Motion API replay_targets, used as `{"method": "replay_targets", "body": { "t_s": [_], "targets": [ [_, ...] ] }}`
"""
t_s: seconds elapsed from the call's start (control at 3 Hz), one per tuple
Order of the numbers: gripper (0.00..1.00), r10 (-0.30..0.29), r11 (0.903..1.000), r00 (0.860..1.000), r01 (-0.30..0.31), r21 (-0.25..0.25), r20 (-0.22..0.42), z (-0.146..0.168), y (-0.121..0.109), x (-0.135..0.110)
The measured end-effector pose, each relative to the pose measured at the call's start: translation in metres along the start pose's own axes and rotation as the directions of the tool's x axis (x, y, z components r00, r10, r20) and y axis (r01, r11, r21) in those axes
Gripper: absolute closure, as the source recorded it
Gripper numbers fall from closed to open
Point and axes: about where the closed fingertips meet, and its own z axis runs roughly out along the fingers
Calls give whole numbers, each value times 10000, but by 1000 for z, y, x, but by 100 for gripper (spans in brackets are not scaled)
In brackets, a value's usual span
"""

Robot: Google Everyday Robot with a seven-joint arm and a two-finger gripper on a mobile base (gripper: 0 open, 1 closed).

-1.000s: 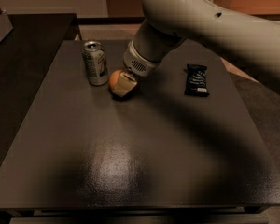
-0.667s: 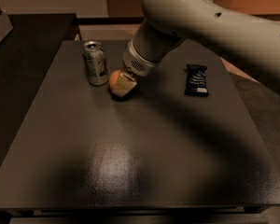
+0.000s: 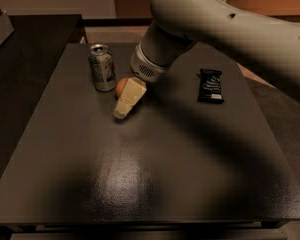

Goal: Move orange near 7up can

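Note:
The 7up can stands upright at the back left of the dark table. The orange rests on the table just right of the can, with a small gap between them. Only its left part shows. My gripper hangs from the pale arm directly in front of the orange and covers most of it. Its cream tip is a little above the table surface.
A black snack packet lies at the back right of the table. A second dark surface adjoins on the left. The arm spans the upper right of the view.
The orange has not moved. The gripper has opened wide, and now covers most of the orange.

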Motion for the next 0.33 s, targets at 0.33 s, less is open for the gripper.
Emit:
{"method": "replay_targets", "body": {
  "t_s": [0.33],
  "targets": [
    [0,-1,10000,10000,1,0,0,0,0,0]
  ]
}}
